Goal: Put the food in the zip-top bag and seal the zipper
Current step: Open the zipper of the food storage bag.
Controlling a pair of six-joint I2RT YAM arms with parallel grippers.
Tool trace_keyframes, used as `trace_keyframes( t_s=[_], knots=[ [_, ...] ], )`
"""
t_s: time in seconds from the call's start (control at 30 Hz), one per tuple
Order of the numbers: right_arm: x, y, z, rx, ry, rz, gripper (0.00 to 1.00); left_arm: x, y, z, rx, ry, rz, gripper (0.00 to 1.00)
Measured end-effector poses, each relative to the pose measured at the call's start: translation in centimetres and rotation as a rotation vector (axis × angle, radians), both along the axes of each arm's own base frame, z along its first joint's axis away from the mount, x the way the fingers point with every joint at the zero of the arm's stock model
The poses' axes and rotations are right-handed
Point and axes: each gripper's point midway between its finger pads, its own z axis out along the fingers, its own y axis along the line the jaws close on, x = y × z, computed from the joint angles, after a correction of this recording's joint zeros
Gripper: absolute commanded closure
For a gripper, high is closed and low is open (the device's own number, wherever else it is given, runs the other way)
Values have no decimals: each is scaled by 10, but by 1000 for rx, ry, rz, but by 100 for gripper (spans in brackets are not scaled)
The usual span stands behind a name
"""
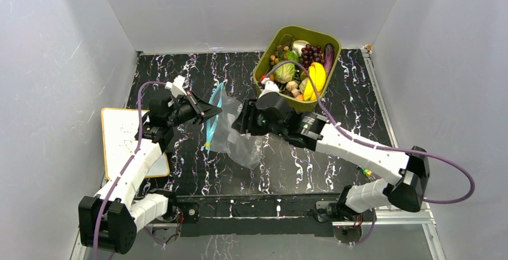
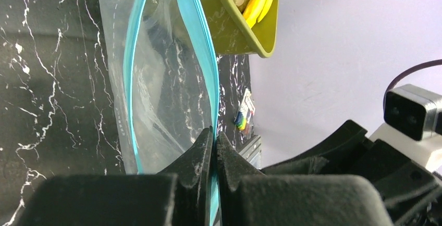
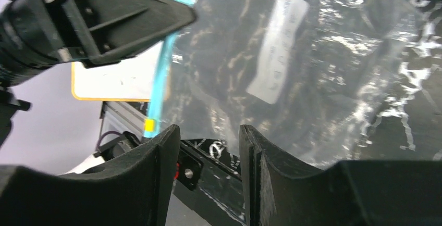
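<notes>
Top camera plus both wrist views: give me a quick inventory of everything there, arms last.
zip-top bag: one, clear, mid-table between the arms.
zipper: one, light blue, along the bag's edge nearest the left arm.
tub: one, olive green, far right of the table.
food: several pieces, all in the tub, including yellow bananas, dark grapes, purple eggplant, green cabbage.
board: one, white with tan rim, table's left edge.
table: one, black with white veins.
left gripper: black, shut on the zipper.
right gripper: black, open, beside the bag.
</notes>
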Motion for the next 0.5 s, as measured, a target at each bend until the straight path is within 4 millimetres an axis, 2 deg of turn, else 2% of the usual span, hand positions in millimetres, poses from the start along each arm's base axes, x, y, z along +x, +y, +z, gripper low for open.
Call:
trace_keyframes(
  t_s=[0.17,0.27,0.5],
  knots=[
    [-8,40,2,28,-14,19,55,-6,-1,-7,-39,50,19,100],
    [-3,64,0,31,-25,11,54,-7,-2,-8,-55,70,24,100],
    [12,81,-6,14,-34,-13,55,-8,-4,-4,-81,80,27,100]
  ],
)
